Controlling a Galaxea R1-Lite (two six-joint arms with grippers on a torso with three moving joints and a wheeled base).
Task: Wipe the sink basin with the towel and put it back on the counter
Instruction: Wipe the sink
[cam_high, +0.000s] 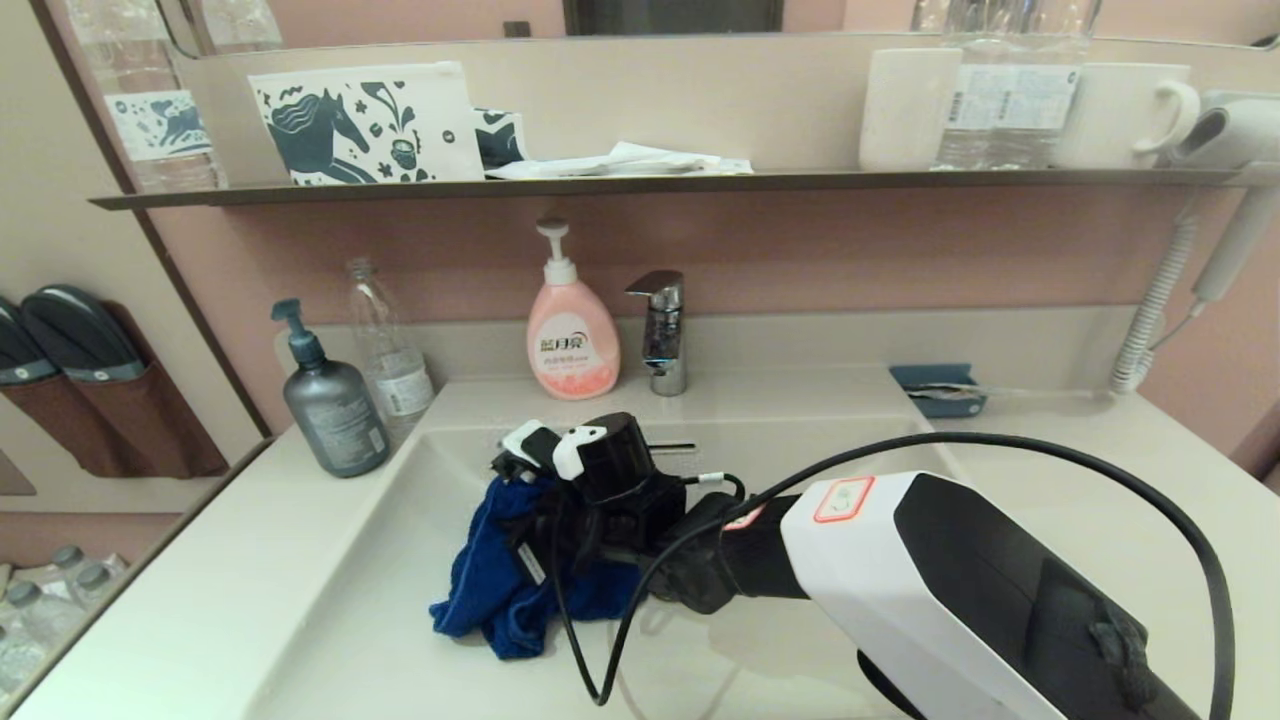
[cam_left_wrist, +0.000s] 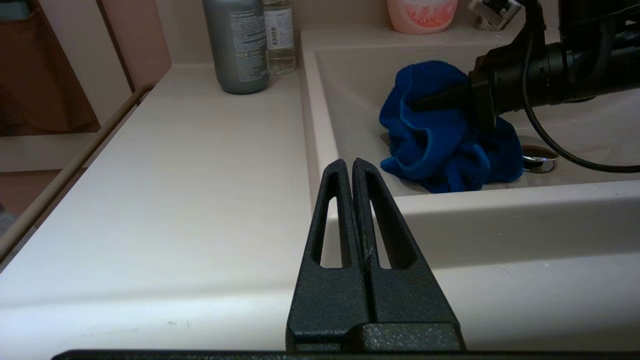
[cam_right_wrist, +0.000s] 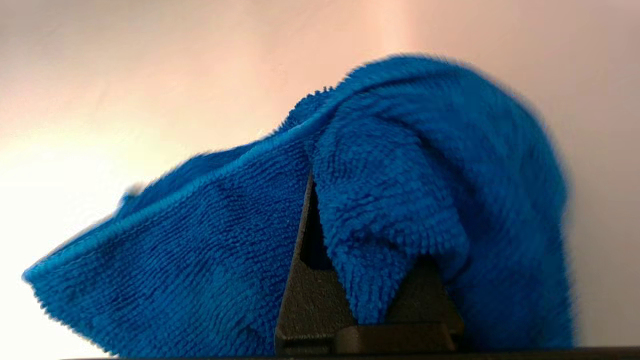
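Observation:
The royal-blue towel (cam_high: 485, 585) lies bunched in the sink basin (cam_high: 400, 620), toward its left half. My right gripper (cam_high: 535, 535) reaches into the basin from the right and is shut on the towel, whose folds (cam_right_wrist: 400, 175) drape over the fingers and hide the tips. In the left wrist view the towel (cam_left_wrist: 440, 135) rests on the basin floor beside the chrome drain plug (cam_left_wrist: 539, 158). My left gripper (cam_left_wrist: 348, 162) is shut and empty, hovering low over the counter (cam_left_wrist: 200, 175) at the basin's front-left corner; it does not show in the head view.
On the counter's back left stand a grey pump bottle (cam_high: 335, 405) and a clear water bottle (cam_high: 390, 355). A pink soap dispenser (cam_high: 572, 340) and chrome faucet (cam_high: 663, 335) stand behind the basin. A small teal tray (cam_high: 940, 388) and a coiled dryer cord (cam_high: 1150, 310) are at back right.

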